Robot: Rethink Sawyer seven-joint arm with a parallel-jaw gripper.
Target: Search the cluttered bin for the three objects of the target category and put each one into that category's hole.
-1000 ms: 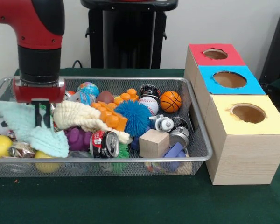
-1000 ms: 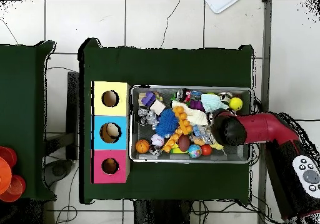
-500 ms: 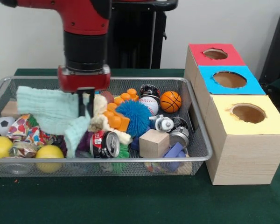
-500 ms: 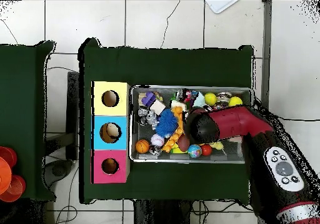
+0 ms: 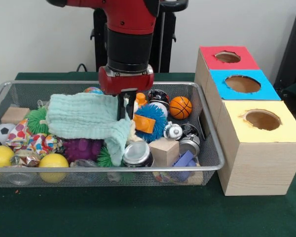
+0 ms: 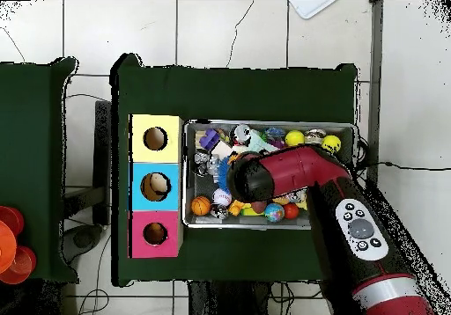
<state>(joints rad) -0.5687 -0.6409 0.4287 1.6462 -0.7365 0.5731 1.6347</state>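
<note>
My gripper (image 5: 124,112) hangs over the middle of the wire mesh bin (image 5: 207,170), shut on a pale green cloth (image 5: 84,116). The cloth is lifted and drapes to the left and down over the toys. To its right lie a blue spiky ball (image 5: 152,120), a basketball (image 5: 180,107), a wooden block (image 5: 164,150) and a soda can (image 5: 136,154). Three boxes stand right of the bin, with a red hole (image 5: 227,57), a blue hole (image 5: 242,83) and a yellow hole (image 5: 262,119). In the overhead view the arm (image 6: 255,178) covers the bin's middle.
At the bin's left end sit two yellow balls (image 5: 0,155) (image 5: 53,162), a soccer ball (image 5: 0,133), a green spiky ball (image 5: 36,119) and a small wooden block (image 5: 14,115). A purple spiky toy (image 5: 83,148) lies under the cloth. Orange cups (image 6: 11,245) stand on the side table.
The arm has swung from the bin's left end to its middle in the front view, carrying the green cloth along. The yellow balls and patterned toys at the left are now uncovered.
</note>
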